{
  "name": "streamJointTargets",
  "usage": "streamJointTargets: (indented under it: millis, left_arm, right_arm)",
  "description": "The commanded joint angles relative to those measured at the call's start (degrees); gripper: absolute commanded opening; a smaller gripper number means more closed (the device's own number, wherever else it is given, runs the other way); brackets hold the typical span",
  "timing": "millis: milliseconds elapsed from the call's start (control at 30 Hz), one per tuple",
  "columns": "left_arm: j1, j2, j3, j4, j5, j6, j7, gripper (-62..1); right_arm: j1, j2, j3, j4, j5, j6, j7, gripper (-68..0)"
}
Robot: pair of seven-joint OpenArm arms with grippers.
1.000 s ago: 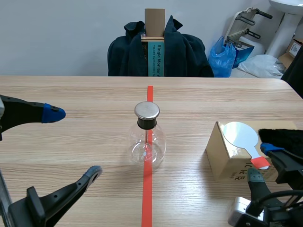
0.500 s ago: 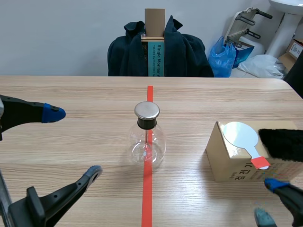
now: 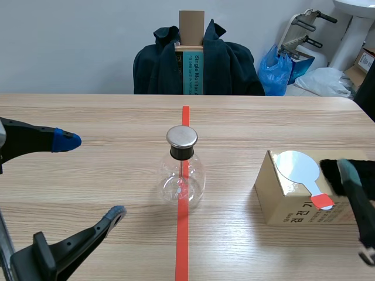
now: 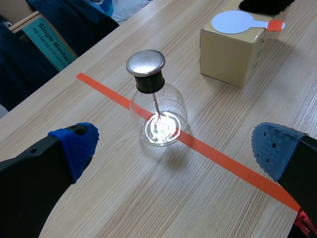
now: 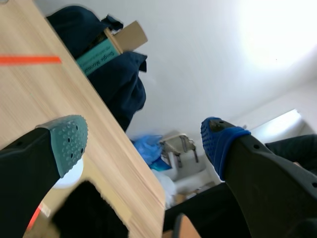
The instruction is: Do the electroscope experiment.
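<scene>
**Centrally Placed Electroscope Flask Flanked by Two Wide-Open Grippers**

At the middle of the scene frame, a clear round-bellied glass flask [image 3: 182, 170] with a black stopper and a flat metal cap is shown upright on the light wooden table [image 3: 88, 111]. It stands directly on the orange-red tape line [image 3: 183, 246].

The left gripper [image 3: 89, 177] is seen at the lower left of the scene frame. Its blue-padded fingers are spread wide and nothing is held between them. In the left wrist view the flask stands ahead of the gap between the fingers, apart from both pads.

Toward the lower right of the scene frame, a small tan cardboard box [image 3: 281, 202] is set on the table, well apart from the flask. On its top lies a white round disc [image 3: 297, 167] with a short stem ending in an orange-red tab. A black furry cloth [image 3: 328, 172] is seen just beside the disc.

The right gripper [image 5: 143, 141] is shown in its own wrist view with one grey-green and one blue pad held far apart, gripping nothing. In the scene view only its grey-green-padded finger [image 3: 347, 170] is visible, at the right edge in front of the cloth. Contact cannot be told.

At the upper middle of the scene frame, a dark navy jacket [image 3: 234, 64] is draped behind the table.
</scene>
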Motion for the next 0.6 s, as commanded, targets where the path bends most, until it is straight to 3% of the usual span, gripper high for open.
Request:
streamJointTargets:
  millis: [0,200,467,567]
  left_arm:
    - [-0.3,0.3,-0.2,0.3,-0.3,-0.1,-0.8,1.4]
    - [-0.3,0.3,-0.2,0.3,-0.4,-0.1,-0.8,1.4]
    - [-0.3,0.3,-0.2,0.3,-0.4,-0.1,-0.8,1.4]
    - [-0.3,0.3,-0.2,0.3,-0.4,-0.1,-0.8,1.4]
  right_arm:
    - [2.7,1.6,0.3,1.8,2.5,1.8,-2.6,-23.2]
    - [10.9,2.2,0.2,7.6,9.2,12.5,-15.9,-25.2]
    - [20.1,2.1,0.1,7.9,11.8,33.1,-25.9,-25.1]
    - [22.5,2.1,0.1,8.2,12.6,37.4,-27.3,-24.7]
